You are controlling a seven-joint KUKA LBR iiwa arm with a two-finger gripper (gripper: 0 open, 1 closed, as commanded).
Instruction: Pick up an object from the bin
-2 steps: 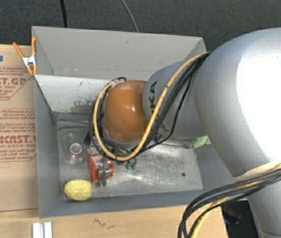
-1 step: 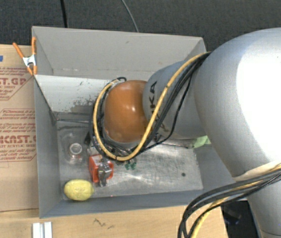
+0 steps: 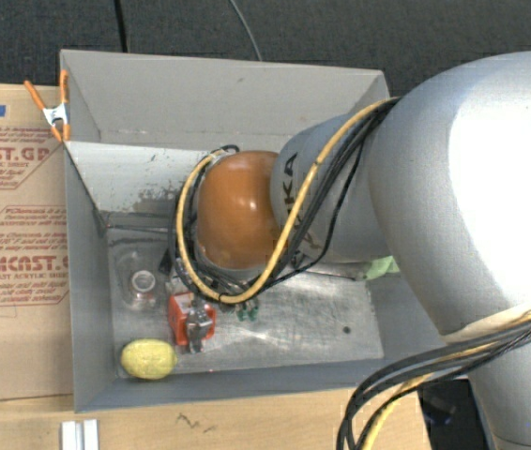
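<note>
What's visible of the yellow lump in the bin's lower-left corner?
The yellow lump is a rounded oval, lemon-like, with dull, bumpy skin, seemingly whole. It lies on the bin floor in the lower-left corner, near the front wall; contact there is unclear. It sits apart from the red-orange thing up-right of it.

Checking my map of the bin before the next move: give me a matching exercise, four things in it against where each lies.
Things:
1. yellow lemon
2. clear cup
3. green scrap
4. red-orange piece

Places:
A. view's right, partly behind the arm
B. view's bottom-left corner
C. just below the orange wrist cover
D. left side, above the lemon

Pairs: 1-B, 2-D, 3-A, 4-C
</note>
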